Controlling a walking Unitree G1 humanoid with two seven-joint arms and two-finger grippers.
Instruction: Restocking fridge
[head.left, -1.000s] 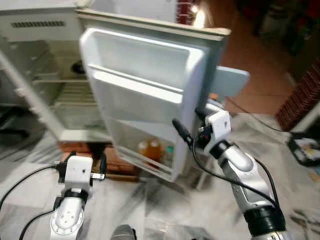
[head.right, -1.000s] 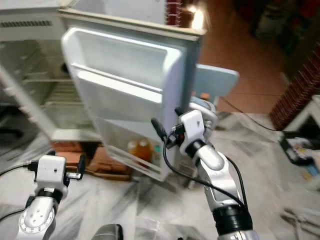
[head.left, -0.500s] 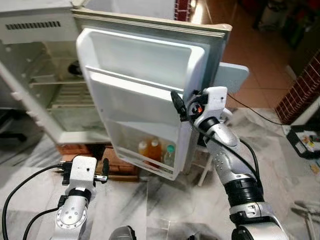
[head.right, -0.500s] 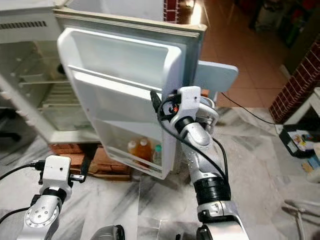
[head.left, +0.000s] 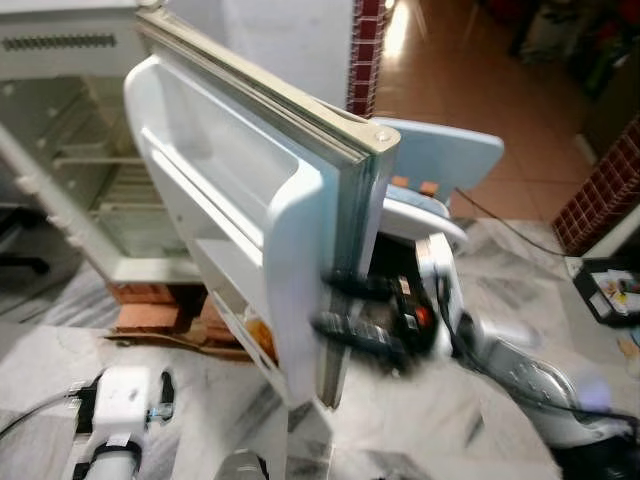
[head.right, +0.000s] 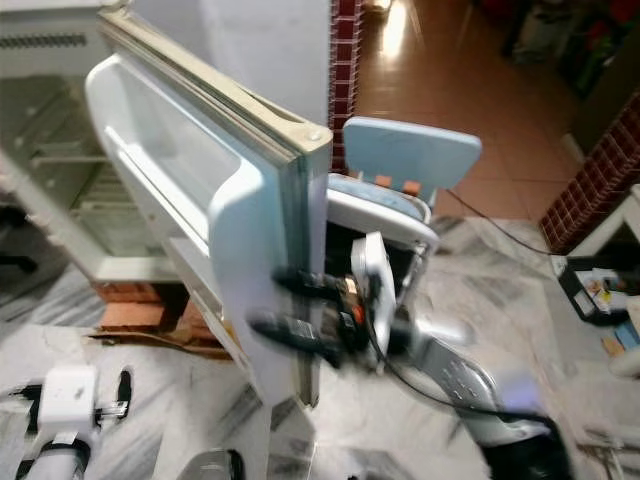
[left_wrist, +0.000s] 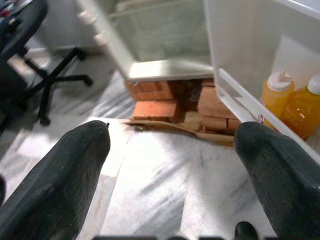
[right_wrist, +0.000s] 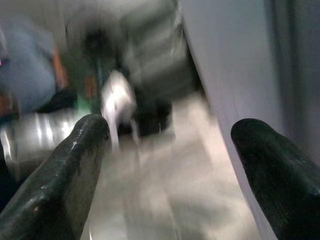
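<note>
The big white fridge (head.left: 70, 120) stands open on a row of red bricks (left_wrist: 165, 102), and wire shelves show inside it. Its tall white fridge door (head.left: 240, 210) swings out toward the robot, so its thin edge with the grey rubber strip faces the camera. Under everything lies a grey and white marble floor (left_wrist: 165, 185).

Behind the door sits a pale blue plastic chair (head.right: 410, 160). Far on the robot's right, a dark red brick wall (head.left: 600, 190) meets the orange tiled floor. In the left wrist view, a black office chair (left_wrist: 30, 65) stands on the marble beside the fridge.

The right gripper (head.left: 345, 315) reaches across to the door's thin edge, low down, with one long black finger above the other. It looks blurry. In the right wrist view its two fingers stand wide apart with nothing between them, and the white door runs along one side.

The left gripper (left_wrist: 172, 170) hangs low near the floor, away from the door. Its fingers are spread wide too, and hold nothing.

Two small orange juice bottles with white caps (left_wrist: 292, 102) stand side by side in the bottom rack of the door.
</note>
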